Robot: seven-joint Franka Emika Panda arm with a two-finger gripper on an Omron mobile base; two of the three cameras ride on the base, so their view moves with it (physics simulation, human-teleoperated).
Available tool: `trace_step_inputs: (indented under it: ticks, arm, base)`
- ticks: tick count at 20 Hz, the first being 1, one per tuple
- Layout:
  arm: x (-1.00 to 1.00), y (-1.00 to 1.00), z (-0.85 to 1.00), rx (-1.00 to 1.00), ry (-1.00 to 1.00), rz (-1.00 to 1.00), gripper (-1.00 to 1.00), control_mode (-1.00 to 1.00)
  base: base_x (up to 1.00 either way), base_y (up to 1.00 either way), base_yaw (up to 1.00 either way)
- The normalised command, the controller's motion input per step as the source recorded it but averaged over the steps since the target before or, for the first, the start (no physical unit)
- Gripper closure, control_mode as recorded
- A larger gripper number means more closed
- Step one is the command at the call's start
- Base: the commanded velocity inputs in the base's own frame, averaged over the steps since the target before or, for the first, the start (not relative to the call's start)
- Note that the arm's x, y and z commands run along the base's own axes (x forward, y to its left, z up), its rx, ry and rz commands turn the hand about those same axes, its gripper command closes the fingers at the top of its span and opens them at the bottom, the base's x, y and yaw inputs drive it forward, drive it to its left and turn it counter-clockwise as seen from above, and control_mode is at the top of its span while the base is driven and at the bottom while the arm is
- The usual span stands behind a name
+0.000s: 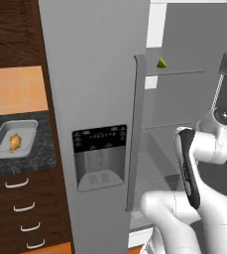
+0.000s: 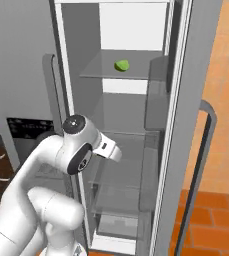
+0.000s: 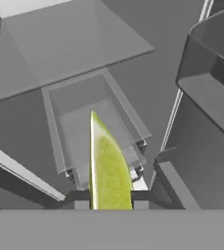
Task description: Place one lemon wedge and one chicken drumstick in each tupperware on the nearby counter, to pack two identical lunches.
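In front of the open fridge, a lemon wedge pinched upright in the gripper, seen through the hand camera; the two dark finger tips pressed to either side of the wedge's lower end, at 6 o'clock in that frame. Behind the held wedge, grey glass shelves and a clear drawer stacked toward 12 o'clock, with door bins at 2 o'clock.

A second lemon wedge resting on the upper fridge shelf, at 12 o'clock in the right base view; the same wedge showing at 1 o'clock in the left base view, just past the edge of the grey fridge door with its water dispenser.

On the black speckled counter at 9 o'clock in the left base view, one tupperware with a chicken drumstick lying inside it, roughly at its middle. Below the counter, dark wooden drawers with curved silver handles.

White arm bent at the elbow and held in front of the fridge's middle shelves, well apart from the counter and the tupperware.
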Motion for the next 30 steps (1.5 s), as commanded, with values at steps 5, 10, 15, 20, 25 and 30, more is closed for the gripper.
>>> trace_step_inputs:
  ticks: [5, 10, 15, 20, 25, 30]
  arm:
    - [0.00, 0.00, 0.00, 0.00, 0.00, 0.00, 1.00, 1.00]
    - [0.00, 0.00, 0.00, 0.00, 0.00, 0.00, 1.00, 1.00]
    - [0.00, 0.00, 0.00, 0.00, 0.00, 0.00, 1.00, 1.00]
    - [0.00, 0.00, 0.00, 0.00, 0.00, 0.00, 1.00, 1.00]
    - [0.00, 0.00, 0.00, 0.00, 0.00, 0.00, 1.00, 1.00]
    - [0.00, 0.00, 0.00, 0.00, 0.00, 0.00, 1.00, 1.00]
  base:
    - [-0.75, 0.96, 0.31]
    - [-0.51, 1.00, 0.43]
    - [-0.19, 1.00, 0.44]
    - [0.11, 1.00, 0.34]
    - [0.78, 1.00, 0.17]
    - [1.00, 1.00, 0.03]
